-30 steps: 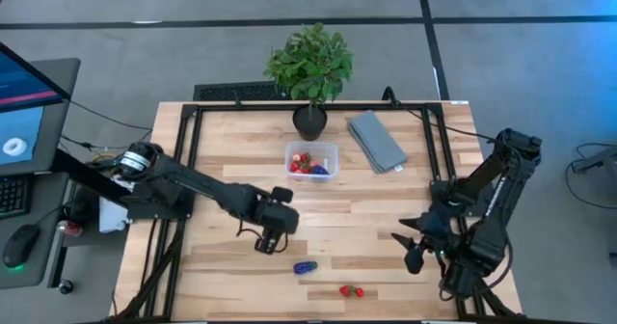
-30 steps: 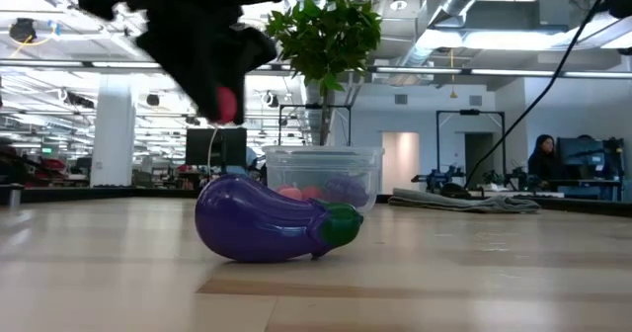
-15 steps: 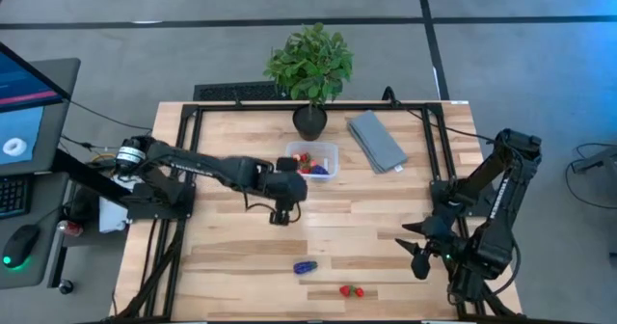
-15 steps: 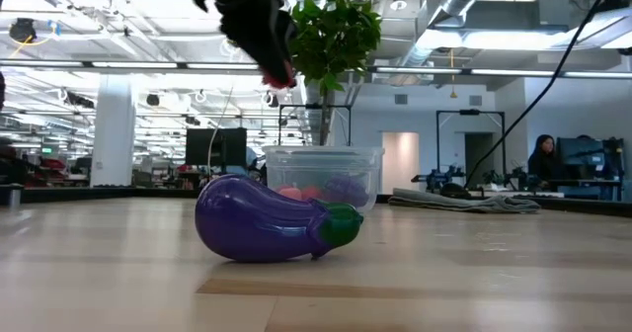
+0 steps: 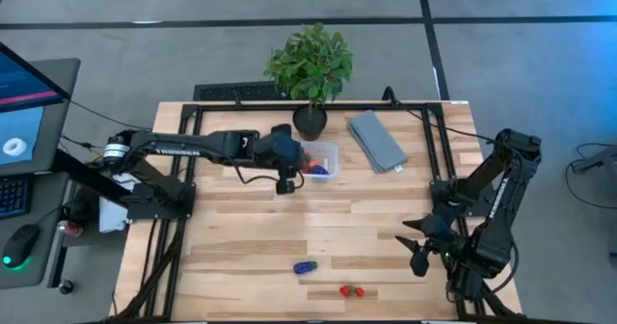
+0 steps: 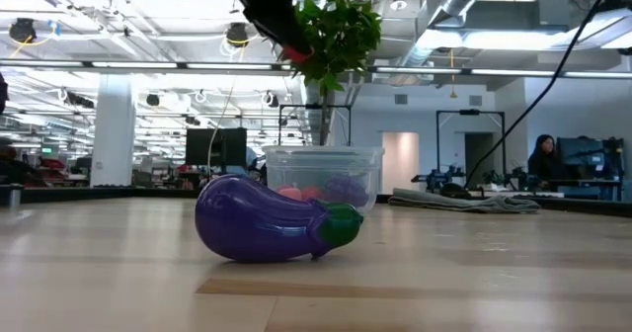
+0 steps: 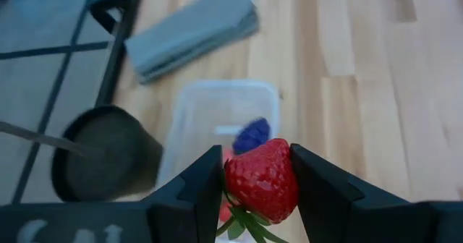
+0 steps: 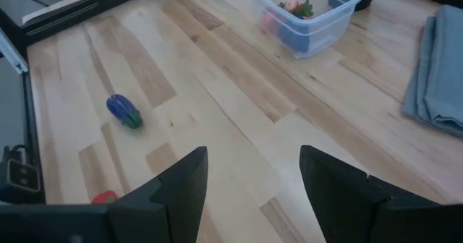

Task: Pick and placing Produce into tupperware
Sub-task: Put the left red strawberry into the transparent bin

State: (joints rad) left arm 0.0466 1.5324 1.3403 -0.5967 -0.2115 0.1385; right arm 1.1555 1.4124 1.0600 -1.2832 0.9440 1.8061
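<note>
The left gripper (image 5: 285,183) hangs above the table just beside the left edge of the tupperware (image 5: 326,151), its arm stretching in from the table's left side. In the left wrist view its 2 fingers (image 7: 199,185) are clamped on a red strawberry (image 7: 262,179) with a green top, held over the tub. In the low view the gripper is high above the container with the red fruit at its tip.

The clear tupperware sits on the wooden table (image 5: 241,237) near the far edge, just in front of the black pot of the potted plant (image 5: 310,66). It holds red pieces and 1 dark purple piece (image 7: 252,135). Right of it lies a folded grey cloth (image 5: 375,140).

Near the front edge, a purple eggplant (image 5: 305,266) with a green cap lies on its side. Just right of it and nearer the front edge lie red strawberries (image 5: 352,290).

At the table's right side, the right gripper (image 5: 416,244) waits near the front right corner, its jaws spread apart and holding nothing.
</note>
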